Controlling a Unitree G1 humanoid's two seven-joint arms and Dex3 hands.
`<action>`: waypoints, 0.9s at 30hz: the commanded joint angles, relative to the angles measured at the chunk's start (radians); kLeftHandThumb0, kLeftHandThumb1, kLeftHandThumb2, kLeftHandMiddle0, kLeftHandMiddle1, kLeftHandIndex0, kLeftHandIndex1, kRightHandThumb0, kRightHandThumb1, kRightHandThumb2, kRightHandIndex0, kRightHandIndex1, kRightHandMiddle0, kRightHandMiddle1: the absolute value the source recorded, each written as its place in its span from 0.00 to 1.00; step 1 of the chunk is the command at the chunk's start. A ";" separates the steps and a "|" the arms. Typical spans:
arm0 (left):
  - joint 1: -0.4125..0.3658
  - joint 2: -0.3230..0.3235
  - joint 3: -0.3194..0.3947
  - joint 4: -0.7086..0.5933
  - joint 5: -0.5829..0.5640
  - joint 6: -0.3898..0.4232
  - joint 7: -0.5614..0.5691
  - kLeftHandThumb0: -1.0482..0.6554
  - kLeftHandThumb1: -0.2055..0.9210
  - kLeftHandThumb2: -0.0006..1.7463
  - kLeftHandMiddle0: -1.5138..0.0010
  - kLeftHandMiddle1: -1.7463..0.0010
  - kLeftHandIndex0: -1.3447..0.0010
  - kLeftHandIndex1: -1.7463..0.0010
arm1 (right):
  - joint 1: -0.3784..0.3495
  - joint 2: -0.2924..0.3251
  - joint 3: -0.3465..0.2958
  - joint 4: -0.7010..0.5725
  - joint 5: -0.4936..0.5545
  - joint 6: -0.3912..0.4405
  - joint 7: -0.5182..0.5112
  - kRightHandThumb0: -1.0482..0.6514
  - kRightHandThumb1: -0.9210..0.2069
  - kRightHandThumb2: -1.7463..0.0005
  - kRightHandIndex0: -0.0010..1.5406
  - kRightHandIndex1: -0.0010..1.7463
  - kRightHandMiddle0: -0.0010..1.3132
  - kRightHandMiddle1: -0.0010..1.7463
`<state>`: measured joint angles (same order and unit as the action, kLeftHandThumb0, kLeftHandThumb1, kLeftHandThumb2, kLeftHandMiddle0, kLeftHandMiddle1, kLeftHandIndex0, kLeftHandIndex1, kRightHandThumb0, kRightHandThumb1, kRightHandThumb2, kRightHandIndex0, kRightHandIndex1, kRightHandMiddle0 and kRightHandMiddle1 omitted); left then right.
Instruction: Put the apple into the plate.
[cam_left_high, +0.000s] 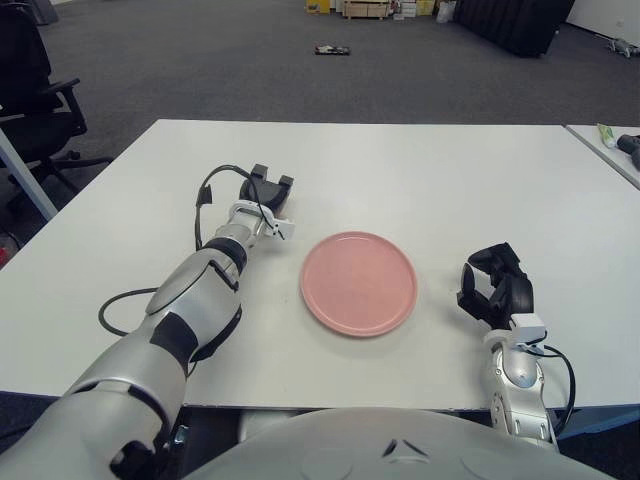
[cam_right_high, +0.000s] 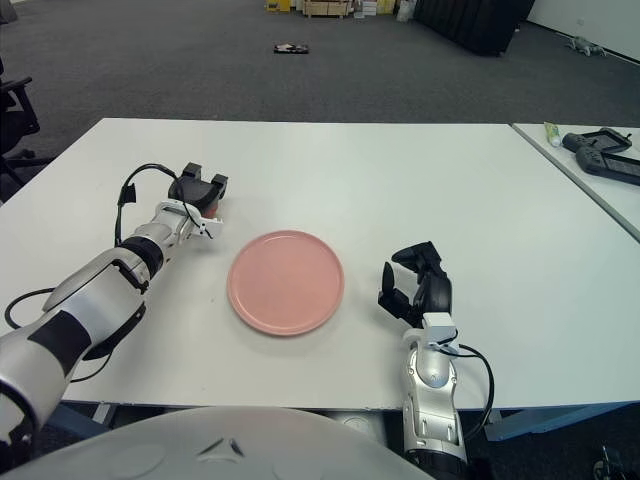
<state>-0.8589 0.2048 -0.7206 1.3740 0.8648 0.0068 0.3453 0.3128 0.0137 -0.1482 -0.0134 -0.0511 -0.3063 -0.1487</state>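
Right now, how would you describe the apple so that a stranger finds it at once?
On the white table, look left of the pink plate. There the left robot hand covers the apple; only a reddish sliver shows at the hand's lower right edge. The right robot hand is beside the plate.

The apple (cam_right_high: 211, 206) was almost wholly hidden behind the left hand (cam_right_high: 199, 190), only a reddish sliver showing at the hand's four o'clock; whether the fingers actually clasped it could not be told.
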 joint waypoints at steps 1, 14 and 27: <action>0.034 0.005 0.025 0.014 -0.026 -0.005 -0.044 0.62 0.22 0.94 0.54 0.00 0.48 0.00 | -0.019 0.001 -0.005 -0.002 0.010 -0.004 -0.001 0.38 0.31 0.42 0.41 0.79 0.32 1.00; 0.027 -0.006 0.197 0.005 -0.180 -0.004 -0.028 0.62 0.09 0.94 0.32 0.26 0.41 0.00 | -0.027 0.001 -0.008 0.004 0.012 0.008 -0.004 0.38 0.33 0.41 0.41 0.79 0.33 1.00; -0.004 0.003 0.299 -0.007 -0.265 -0.041 0.014 0.62 0.09 0.96 0.32 0.19 0.46 0.00 | -0.045 0.000 -0.013 0.035 0.017 -0.010 -0.004 0.38 0.31 0.42 0.41 0.79 0.31 1.00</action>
<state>-0.8474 0.1959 -0.4396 1.3726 0.6114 -0.0240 0.3372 0.2897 0.0139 -0.1533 0.0077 -0.0423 -0.3046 -0.1489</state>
